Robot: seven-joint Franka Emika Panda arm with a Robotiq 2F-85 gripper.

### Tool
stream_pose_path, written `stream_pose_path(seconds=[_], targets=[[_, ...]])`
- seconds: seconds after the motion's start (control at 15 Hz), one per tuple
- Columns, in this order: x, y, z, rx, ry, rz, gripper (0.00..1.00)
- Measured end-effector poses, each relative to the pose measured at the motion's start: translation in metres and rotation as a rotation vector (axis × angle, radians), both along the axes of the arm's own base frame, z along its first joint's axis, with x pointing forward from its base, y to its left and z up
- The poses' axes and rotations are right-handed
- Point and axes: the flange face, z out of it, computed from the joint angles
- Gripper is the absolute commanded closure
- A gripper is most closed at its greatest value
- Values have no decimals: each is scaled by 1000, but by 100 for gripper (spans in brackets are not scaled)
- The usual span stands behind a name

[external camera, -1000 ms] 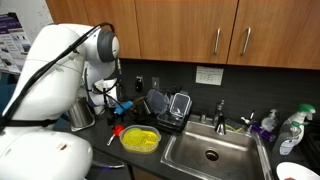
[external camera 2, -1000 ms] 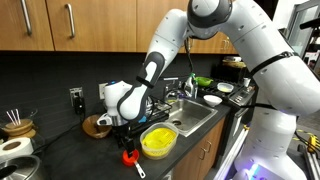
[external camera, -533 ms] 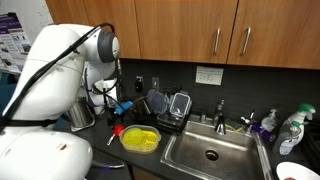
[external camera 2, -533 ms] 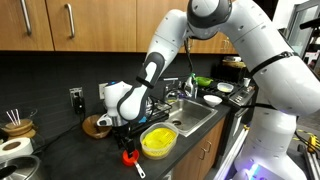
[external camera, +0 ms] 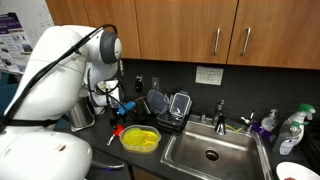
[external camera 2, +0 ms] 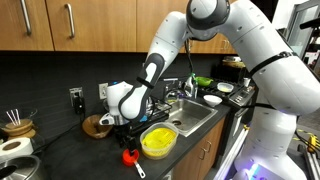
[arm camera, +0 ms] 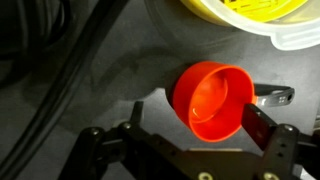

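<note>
A small red cup with a thin metal handle lies on the dark counter. It also shows as a red spot in both exterior views. My gripper hangs just above it, open, with a finger on each side of the cup. The right finger is close to the cup's rim and the left finger stands apart from it. The gripper shows low over the counter in both exterior views. A yellow bowl sits right beside the cup.
A steel sink lies beyond the yellow bowl. A dish rack with containers stands against the wall. Black cables run over the counter by the cup. A brown bowl and bottles stand nearby.
</note>
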Motion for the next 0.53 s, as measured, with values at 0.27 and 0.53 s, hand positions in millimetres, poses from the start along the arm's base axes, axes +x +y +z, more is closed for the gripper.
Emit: stream_pose_path(seconds=[0.27,0.53], targets=[[3,-4,-3,3,3,9,0],[3,-4,-7,5,7,15,0]])
